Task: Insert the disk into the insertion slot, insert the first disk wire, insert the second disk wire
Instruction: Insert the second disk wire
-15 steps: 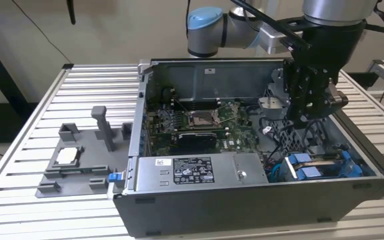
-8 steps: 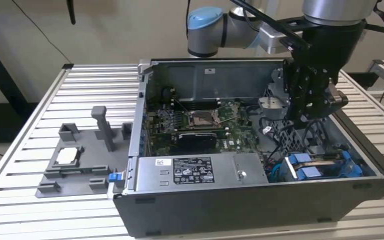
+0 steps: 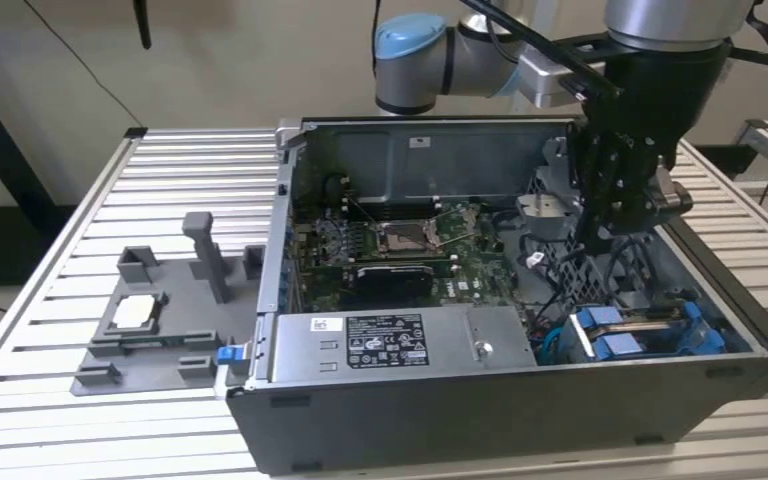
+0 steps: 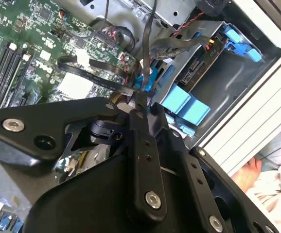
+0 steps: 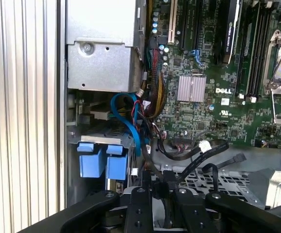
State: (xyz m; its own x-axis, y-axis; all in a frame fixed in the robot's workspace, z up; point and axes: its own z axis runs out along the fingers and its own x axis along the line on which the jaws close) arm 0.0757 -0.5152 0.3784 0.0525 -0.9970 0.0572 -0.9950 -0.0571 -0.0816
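Gripper (image 4: 140, 105) fingers are seen clamped on a black disk wire (image 4: 148, 51) (it rises from the tips). The wire is held just beside the insertion slot (image 4: 223, 77), on its motherboard (image 4: 43, 53) side.

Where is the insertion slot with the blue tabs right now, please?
In the exterior view, the insertion slot sits inside the computer case, in its near corner on the exterior view's right, beside the silver box.

Blue tabs (image 5: 104, 164) of the insertion slot (image 5: 99, 137) lie just beside a blue cable (image 5: 130, 124) and black wires (image 5: 199, 155).
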